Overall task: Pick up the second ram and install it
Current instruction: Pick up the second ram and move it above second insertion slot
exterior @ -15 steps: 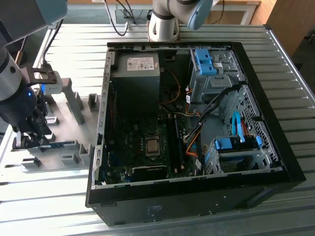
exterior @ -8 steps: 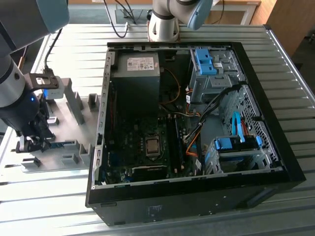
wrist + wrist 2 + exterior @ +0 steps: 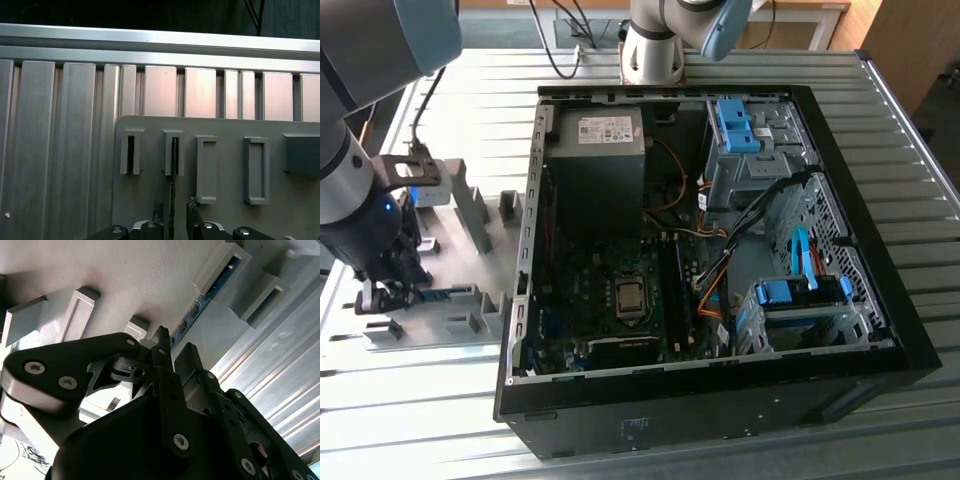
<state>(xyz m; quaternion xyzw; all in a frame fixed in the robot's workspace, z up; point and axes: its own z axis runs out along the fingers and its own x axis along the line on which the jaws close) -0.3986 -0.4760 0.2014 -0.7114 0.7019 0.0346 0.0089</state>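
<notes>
A ribbed aluminium table [image 3: 910,150] is spreading out before me, with pale wooden furniture [image 3: 800,20] and black cables [image 3: 560,50] showing behind it. An open black tower computer case [image 3: 720,420] is lying on its side on the table, showing its dark motherboard, a square silver processor [image 3: 629,297] and bright blue plastic latches [image 3: 732,122]. Towards the exterior view's left, a flat matte grey fixture plate [image 3: 445,250] is carrying rows of grey slotted plastic holder blocks [image 3: 255,170]. The second ram [image 3: 173,165], a thin blue-green circuit-board stick, is standing on edge in one of those slots, and it is also showing in the second wrist view [image 3: 212,287]. The black metal gripper [image 3: 175,206] is hanging low over the plate, its two fingers spread narrowly on either side of the stick with a gap on each side.
</notes>
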